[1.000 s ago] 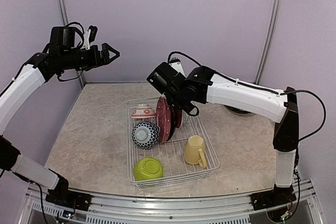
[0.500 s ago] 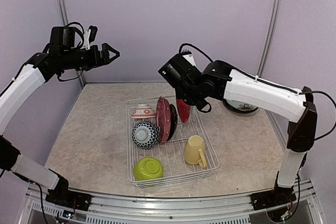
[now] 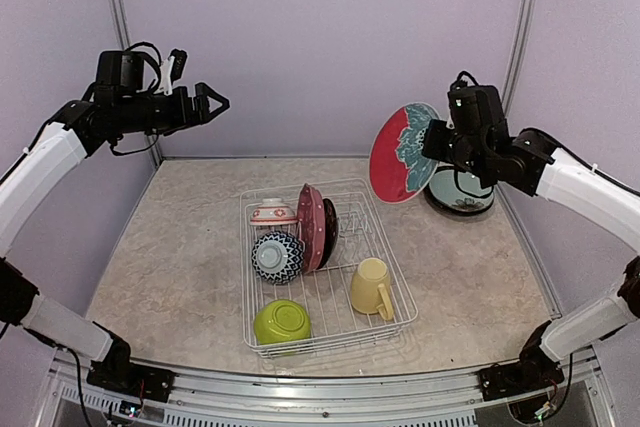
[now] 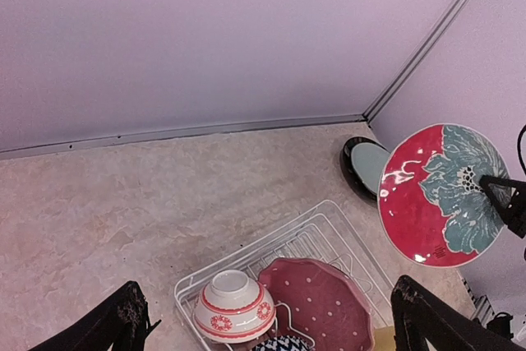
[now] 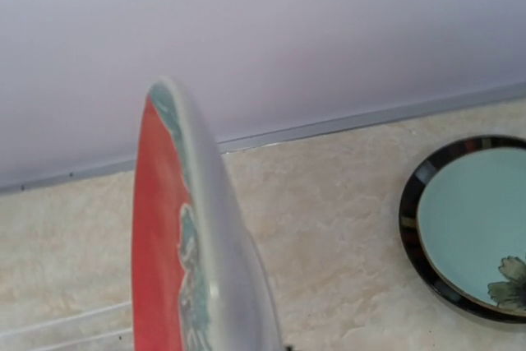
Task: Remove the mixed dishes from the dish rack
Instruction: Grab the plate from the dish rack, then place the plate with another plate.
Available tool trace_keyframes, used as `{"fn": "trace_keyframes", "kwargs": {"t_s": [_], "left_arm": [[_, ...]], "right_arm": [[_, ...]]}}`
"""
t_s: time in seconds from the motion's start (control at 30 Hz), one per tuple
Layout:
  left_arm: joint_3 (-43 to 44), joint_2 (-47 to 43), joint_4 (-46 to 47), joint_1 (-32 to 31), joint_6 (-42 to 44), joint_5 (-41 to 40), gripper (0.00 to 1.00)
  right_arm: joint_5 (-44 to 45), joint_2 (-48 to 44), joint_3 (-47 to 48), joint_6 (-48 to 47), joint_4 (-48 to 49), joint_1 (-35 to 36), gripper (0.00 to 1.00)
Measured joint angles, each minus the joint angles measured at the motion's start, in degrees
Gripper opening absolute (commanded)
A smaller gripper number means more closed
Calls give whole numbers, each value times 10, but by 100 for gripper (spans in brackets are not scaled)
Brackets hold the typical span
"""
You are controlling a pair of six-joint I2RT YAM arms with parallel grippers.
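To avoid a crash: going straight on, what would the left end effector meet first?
Probably the back wall, ahead of the left end effector in its wrist view; depth is unclear.

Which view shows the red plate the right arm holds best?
Left wrist: the red plate faces it, floral face clearly visible. Top external shows it smaller and angled; right wrist sees only its rim edge-on.

White arms (image 3: 40,162), black joints (image 3: 12,292), cables (image 3: 145,47), black left hand (image 3: 222,104), right hand (image 3: 436,143)
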Motion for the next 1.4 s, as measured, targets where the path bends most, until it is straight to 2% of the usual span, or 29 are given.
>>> {"fn": "trace_keyframes", "kwargs": {"t_s": [0.13,0.47,0.67,0.9,1.4], "left_arm": [[0,2,0,-1,0,0,99],[0,7,0,-5,0,0,99],[0,19,0,-7,0,0,99],[0,30,-1,-7,0,5,99],[0,40,-8,-7,-3,15,99]], "right_arm": [[-85,-25,-55,28,42,-81,0],[-301,-3,-180,125,183,-309,0],[-348,62,-219,167,268,-408,0],[-358,153,-217,185,329,-476,0],[-409,261,-213,227,443,-504,0]]}}
